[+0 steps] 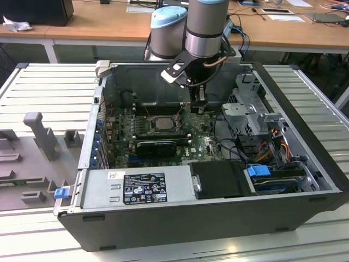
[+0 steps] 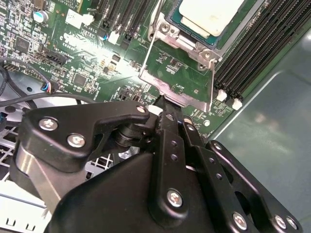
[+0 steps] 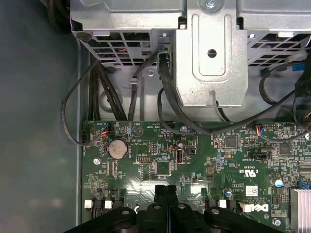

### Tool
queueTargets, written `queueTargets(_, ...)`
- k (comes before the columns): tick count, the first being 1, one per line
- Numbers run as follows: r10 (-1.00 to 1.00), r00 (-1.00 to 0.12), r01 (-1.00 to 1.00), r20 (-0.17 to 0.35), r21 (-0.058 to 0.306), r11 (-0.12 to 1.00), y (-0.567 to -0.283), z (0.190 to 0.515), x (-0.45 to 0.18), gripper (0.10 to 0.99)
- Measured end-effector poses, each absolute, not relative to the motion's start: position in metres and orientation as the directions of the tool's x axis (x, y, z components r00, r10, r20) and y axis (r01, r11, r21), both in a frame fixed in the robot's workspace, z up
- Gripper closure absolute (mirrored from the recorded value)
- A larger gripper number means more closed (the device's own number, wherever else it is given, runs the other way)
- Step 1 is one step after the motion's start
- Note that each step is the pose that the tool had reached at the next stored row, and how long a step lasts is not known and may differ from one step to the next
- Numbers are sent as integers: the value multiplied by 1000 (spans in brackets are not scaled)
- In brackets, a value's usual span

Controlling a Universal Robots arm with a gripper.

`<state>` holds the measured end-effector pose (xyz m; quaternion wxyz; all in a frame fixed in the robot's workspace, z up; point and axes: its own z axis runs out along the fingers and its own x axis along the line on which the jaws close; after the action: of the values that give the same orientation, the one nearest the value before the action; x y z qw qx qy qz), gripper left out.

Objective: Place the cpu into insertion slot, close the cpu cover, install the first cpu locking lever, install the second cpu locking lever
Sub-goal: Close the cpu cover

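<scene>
The pincer [image 2: 165, 104] is shut. Its two fingers are pressed together, and I see nothing held between them. Its tip touches the free edge of the cover [image 2: 177, 90]. I cannot tell if that thin edge is nipped or only pushed.

The cover is open. It tips up from the slot [image 2: 194, 46], and the green board [image 2: 87, 53] shows through its big square hole. The cpu [image 2: 210, 13] already lies flat in the slot, out past the tip on the far side of the cover. In the exterior view the pincer [image 1: 199, 106] hangs just beside the cpu [image 1: 162, 123].

So the job in hand looks like shutting the cover.

To do it well:
- Keep the tip on the middle of the free edge, so the cover swings down straight and does not twist.
- Push slowly. The edge is thin and smooth, and the tip could slip off and hit the small parts on the board right under it.
- Let the hinge guide the cover. Do not push hard.
- Only the frame should come down around the cpu. The tip should not press on the cpu top.
</scene>
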<state>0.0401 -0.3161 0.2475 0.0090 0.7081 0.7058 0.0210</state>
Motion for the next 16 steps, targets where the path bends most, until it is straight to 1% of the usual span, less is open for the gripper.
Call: queueTargets(16, 1000, 3, 999, 17, 42, -4, -316, 247, 36, 980)
